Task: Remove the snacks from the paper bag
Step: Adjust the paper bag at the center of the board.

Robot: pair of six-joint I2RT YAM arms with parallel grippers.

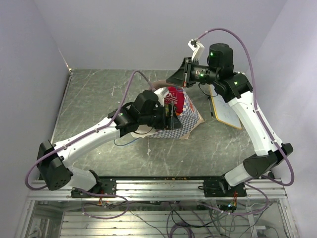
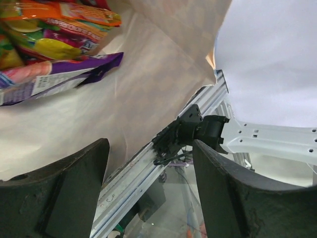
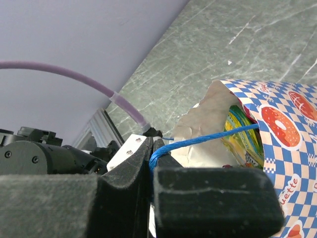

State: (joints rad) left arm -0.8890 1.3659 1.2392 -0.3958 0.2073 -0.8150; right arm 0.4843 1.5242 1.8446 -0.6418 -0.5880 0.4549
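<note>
Paper bag [image 1: 192, 117] is sitting mid-table [image 1: 99, 99], with its mouth pointing to about 11 o'clock in the top view. The snacks [image 1: 174, 96] are all sitting inside it and none are lying out on the table. A red packet is showing at the mouth.

Right tool [image 3: 153, 158] is hanging at 12 o'clock of the bag. Its jaws are closed tight, pinching the blue string handle [image 3: 208, 139]. The string is running taut from the pads to the bag rim, holding that side of the mouth up.

Left tool [image 2: 148, 148] is coming in from 9 o'clock and sitting right at the mouth. Its jaws are spread wide and gripping nothing. In the left wrist view the packets [image 2: 54, 44] are piling at 10 o'clock of the fingers, apart from them, in orange, yellow-green and purple, with the cream lining [image 2: 148, 74] behind.

White board [image 1: 225, 111] is lying at 3 o'clock of the bag, just beside it.
</note>
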